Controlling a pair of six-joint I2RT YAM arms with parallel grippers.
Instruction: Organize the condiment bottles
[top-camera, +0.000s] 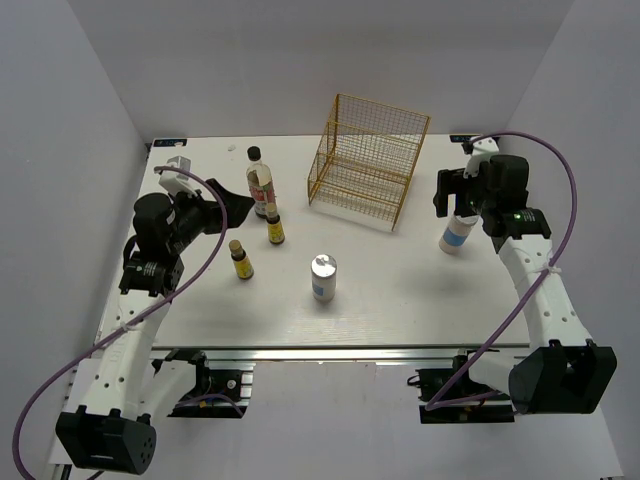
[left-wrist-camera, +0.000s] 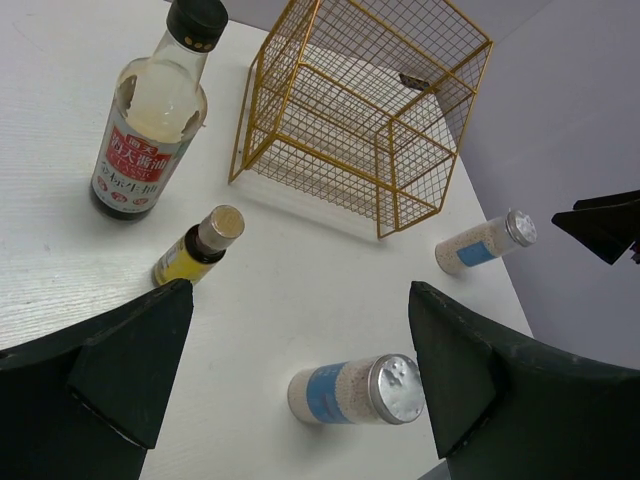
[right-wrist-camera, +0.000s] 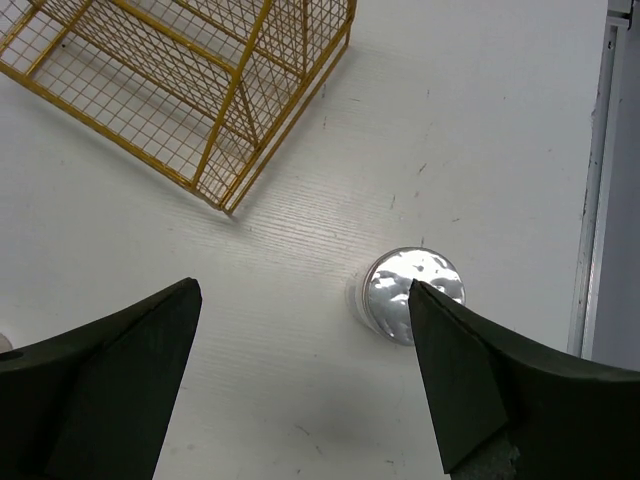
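Observation:
The tall clear bottle (top-camera: 259, 180) (left-wrist-camera: 145, 120) with black cap stands at the back left. Two tiny amber bottles (top-camera: 273, 226) (top-camera: 240, 259) stand in front of it; only one shows in the left wrist view (left-wrist-camera: 198, 246). One white cylinder (top-camera: 323, 277) (left-wrist-camera: 355, 390) stands mid-table, the other (top-camera: 455, 235) (left-wrist-camera: 485, 243) (right-wrist-camera: 405, 292) at the right. My left gripper (top-camera: 238, 203) (left-wrist-camera: 300, 300) is open and empty, above the table left of the tall bottle. My right gripper (top-camera: 455, 200) (right-wrist-camera: 305, 290) is open above the right cylinder, whose lid lies under its right finger.
The gold wire rack (top-camera: 368, 160) (left-wrist-camera: 360, 110) (right-wrist-camera: 190, 80) stands at the back centre, its open side facing the front. The table's right edge (right-wrist-camera: 590, 200) runs close beside the right cylinder.

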